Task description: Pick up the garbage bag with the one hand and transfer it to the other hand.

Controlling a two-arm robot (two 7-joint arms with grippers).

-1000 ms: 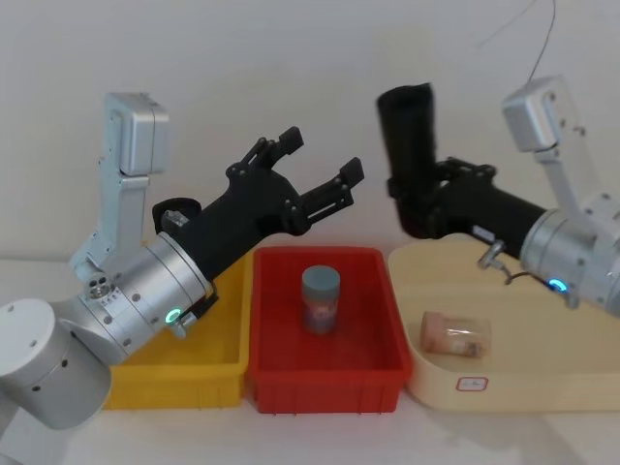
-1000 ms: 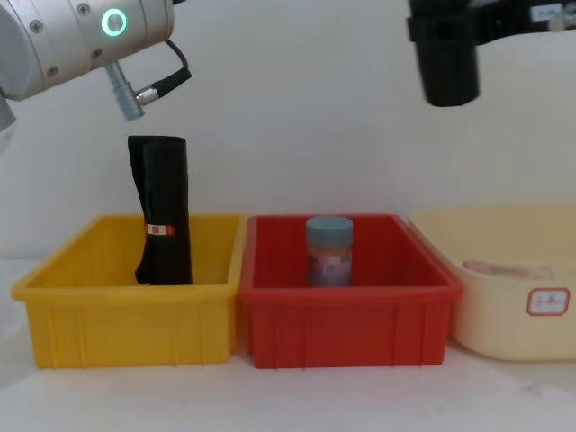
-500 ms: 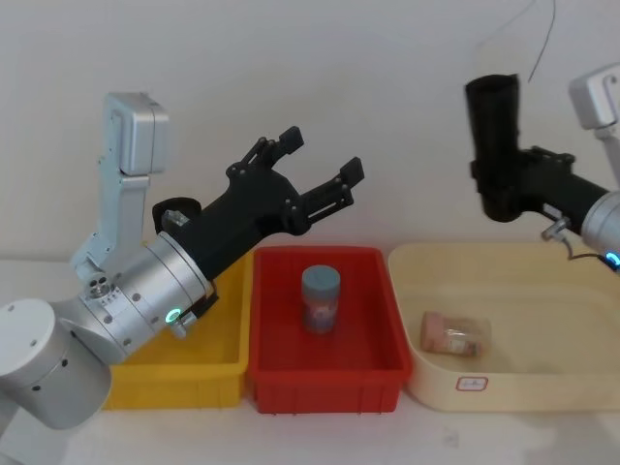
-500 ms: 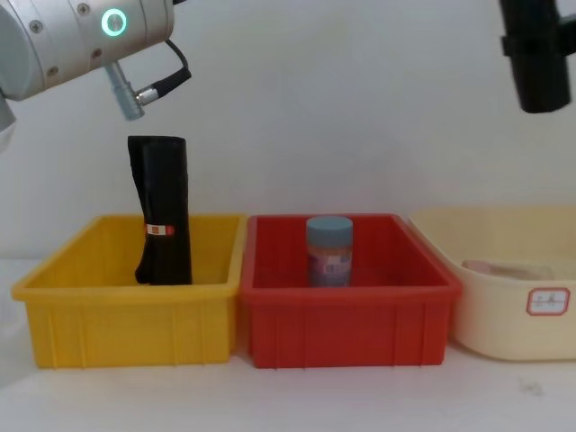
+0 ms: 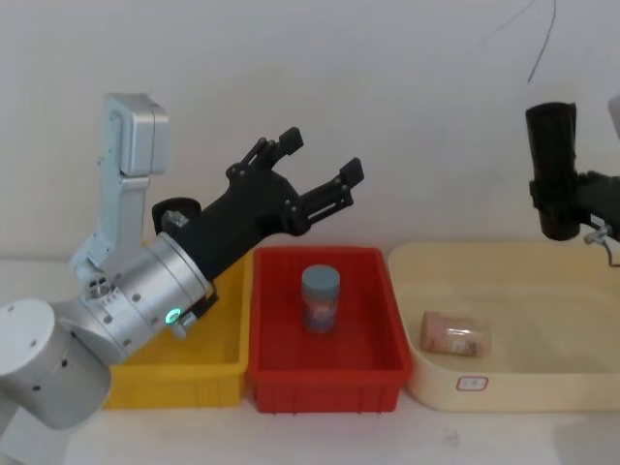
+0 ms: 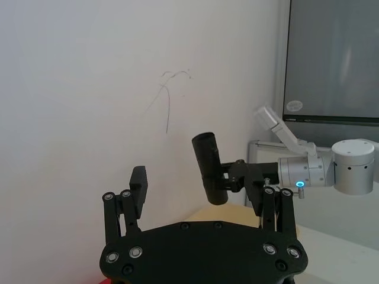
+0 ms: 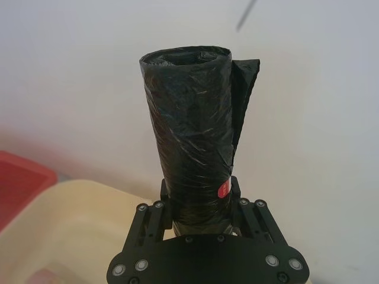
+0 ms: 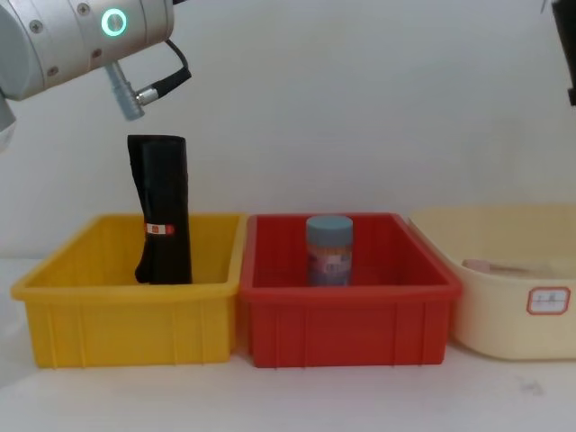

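So we've got the right gripper (image 7: pixel 198 207) way out on the right, up above the cream tray (image 5: pixel 513 383), with its fingers clamped around the lower part of the garbage bag (image 5: pixel 553 184). The roll stands upright in the grip, and most of it sticks up past the fingers. In the right wrist view we can spot a small red mark on the roll right where the fingers hold it.

Our left gripper (image 5: pixel 320 170) hangs in the air above the yellow bin (image 5: pixel 174 373) and red bin (image 5: pixel 325 373), its fingers spread wide apart with nothing between them, well apart from the bag.

Down in the yellow bin there's a second black roll (image 8: pixel 162 211) standing upright with a red-and-white label. The red bin holds a blue-capped jar (image 5: pixel 321 298), and a pinkish jar (image 5: pixel 455 334) lies on its side in the cream tray.
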